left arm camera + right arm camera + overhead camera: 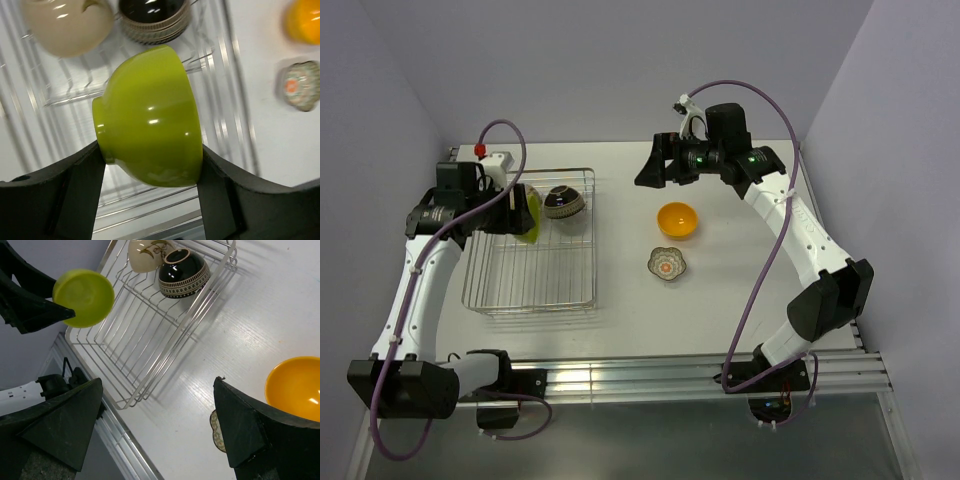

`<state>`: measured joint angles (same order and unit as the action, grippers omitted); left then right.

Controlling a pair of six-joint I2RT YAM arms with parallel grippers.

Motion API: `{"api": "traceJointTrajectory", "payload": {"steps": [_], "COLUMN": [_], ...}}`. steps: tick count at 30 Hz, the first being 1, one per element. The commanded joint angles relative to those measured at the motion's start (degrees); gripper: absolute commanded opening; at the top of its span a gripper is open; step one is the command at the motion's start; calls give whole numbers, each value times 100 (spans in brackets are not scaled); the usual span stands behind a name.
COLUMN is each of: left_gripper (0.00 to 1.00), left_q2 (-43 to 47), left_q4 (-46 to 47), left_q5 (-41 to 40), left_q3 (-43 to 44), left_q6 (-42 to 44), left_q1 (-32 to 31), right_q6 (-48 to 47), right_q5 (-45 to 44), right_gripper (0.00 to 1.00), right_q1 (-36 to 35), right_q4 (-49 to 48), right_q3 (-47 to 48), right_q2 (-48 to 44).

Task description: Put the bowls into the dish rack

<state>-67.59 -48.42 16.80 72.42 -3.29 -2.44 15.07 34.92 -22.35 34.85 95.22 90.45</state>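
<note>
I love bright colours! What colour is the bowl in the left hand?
Lime-green bowl, clearest in the left wrist view.

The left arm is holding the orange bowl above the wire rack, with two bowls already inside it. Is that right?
No: the left gripper holds the green bowl; the orange bowl sits on the table. The left wrist view shows it.

Pale lilac walls point(620, 70), white tabletop point(650, 320)
</note>
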Motion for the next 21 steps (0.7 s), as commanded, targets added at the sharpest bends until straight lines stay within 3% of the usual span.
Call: {"api": "traceJointTrajectory", "payload": {"steps": [1,12,21], "left_gripper": [0,0,0], "left_q2": [167,63,-474], "left_q4": [-335,-370,-353], "left_q5": [-984,-2311,-2761], "left_q3": [62,-597,-844], "left_q6": [847,1102,1085], "left_q1": [15,15,6], "right_q6": [-127,-241,-206], "right_q5": [-99,-178,-213], "right_gripper": [98,98,98], "right_q1": [2,3,3], "right_q4": [13,250,198], "right_q3": [102,225,146], "right_q2": [-133,-19,-28]}}
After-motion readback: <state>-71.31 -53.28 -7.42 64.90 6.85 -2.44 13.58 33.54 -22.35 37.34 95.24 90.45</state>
